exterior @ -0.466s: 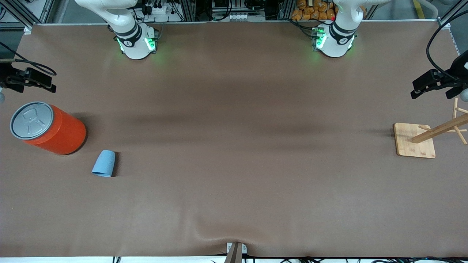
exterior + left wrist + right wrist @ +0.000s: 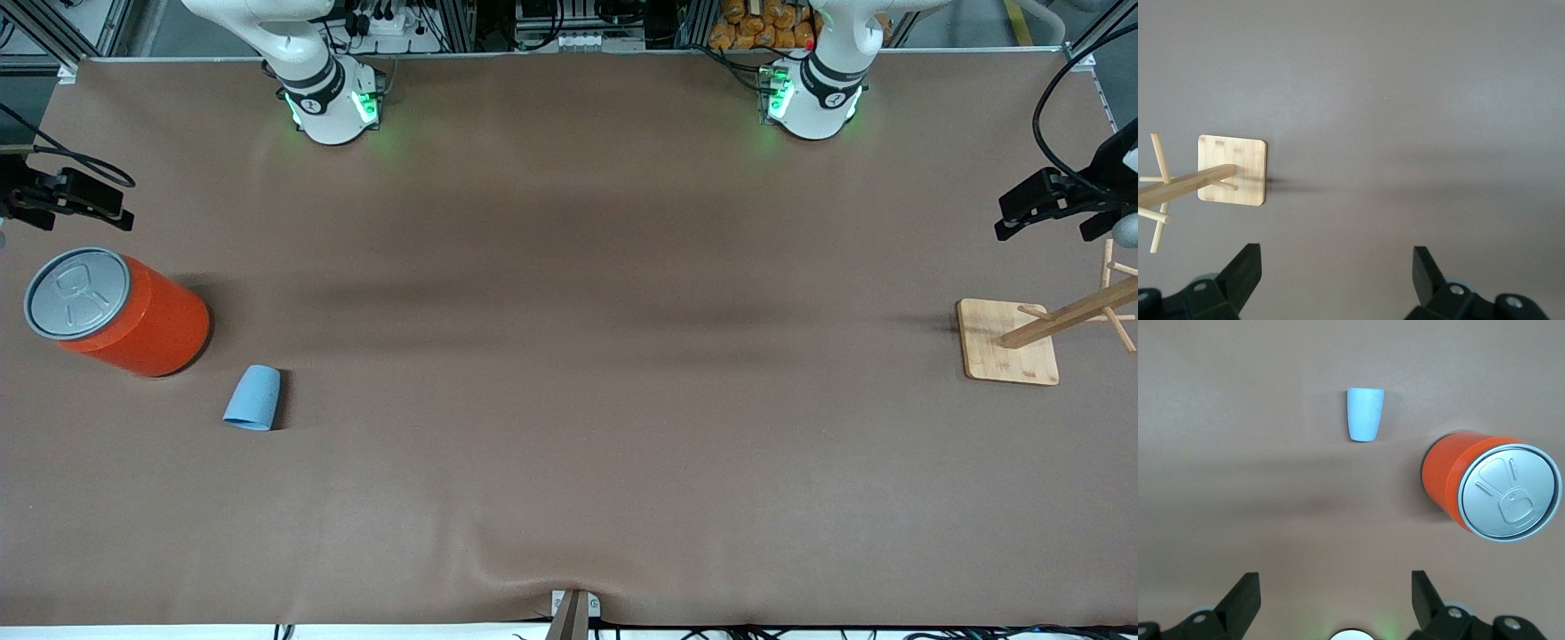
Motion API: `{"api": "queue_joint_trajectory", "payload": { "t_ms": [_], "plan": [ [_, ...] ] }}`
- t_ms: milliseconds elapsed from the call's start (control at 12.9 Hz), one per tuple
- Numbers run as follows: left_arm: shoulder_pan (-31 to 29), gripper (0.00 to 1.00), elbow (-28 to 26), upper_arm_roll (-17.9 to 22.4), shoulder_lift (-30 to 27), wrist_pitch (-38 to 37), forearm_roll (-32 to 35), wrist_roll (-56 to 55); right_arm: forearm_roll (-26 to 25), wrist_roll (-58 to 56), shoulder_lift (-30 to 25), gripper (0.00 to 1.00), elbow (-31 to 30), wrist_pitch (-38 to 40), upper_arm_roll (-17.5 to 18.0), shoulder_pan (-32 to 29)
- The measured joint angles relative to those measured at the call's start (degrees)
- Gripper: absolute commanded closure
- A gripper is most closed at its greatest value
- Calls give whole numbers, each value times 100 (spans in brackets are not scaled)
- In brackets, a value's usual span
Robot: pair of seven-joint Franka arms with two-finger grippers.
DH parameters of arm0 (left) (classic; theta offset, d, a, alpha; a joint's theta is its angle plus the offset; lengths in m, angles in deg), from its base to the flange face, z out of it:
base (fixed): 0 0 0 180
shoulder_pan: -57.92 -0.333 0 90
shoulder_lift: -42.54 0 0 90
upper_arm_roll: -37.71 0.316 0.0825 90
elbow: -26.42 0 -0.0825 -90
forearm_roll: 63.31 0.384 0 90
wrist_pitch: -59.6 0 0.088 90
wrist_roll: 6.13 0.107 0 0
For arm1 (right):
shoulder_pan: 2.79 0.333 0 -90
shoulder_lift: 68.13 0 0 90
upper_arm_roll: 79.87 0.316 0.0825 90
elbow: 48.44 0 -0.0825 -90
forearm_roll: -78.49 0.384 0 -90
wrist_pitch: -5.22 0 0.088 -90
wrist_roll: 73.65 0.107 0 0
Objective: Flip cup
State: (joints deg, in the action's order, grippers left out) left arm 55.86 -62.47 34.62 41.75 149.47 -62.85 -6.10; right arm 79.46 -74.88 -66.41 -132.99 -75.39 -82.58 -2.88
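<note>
The light blue cup [image 2: 252, 397] seems to lie on its side on the brown table, its wider end nearer the front camera, beside the orange can. Its inside does not show. It also shows in the right wrist view [image 2: 1365, 414]. My right gripper [image 2: 80, 200] hangs open and empty high over the right arm's end of the table, above the can; its jaws stand wide apart in the right wrist view [image 2: 1335, 583]. My left gripper [image 2: 1036, 209] hangs open and empty high over the left arm's end [image 2: 1337, 257].
A large orange can [image 2: 133, 320] with a grey pull-tab lid stands next to the cup, farther from the front camera [image 2: 1485, 490]. A wooden peg stand on a square base [image 2: 1009, 342] stands at the left arm's end [image 2: 1231, 170].
Both grippers have shifted very slightly. The cup and the can have not moved.
</note>
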Motion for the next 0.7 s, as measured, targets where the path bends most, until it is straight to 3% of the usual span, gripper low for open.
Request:
{"api": "queue_joint_trajectory", "payload": {
  "t_ms": [388, 698],
  "plan": [
    [4, 0, 0, -16, 0, 0, 0, 0, 0, 22, 75, 0, -89, -106, -12, -3],
    [3, 0, 0, -16, 0, 0, 0, 0, 0, 37, 202, 0, -414, -633, -22, -35]
  ]
}}
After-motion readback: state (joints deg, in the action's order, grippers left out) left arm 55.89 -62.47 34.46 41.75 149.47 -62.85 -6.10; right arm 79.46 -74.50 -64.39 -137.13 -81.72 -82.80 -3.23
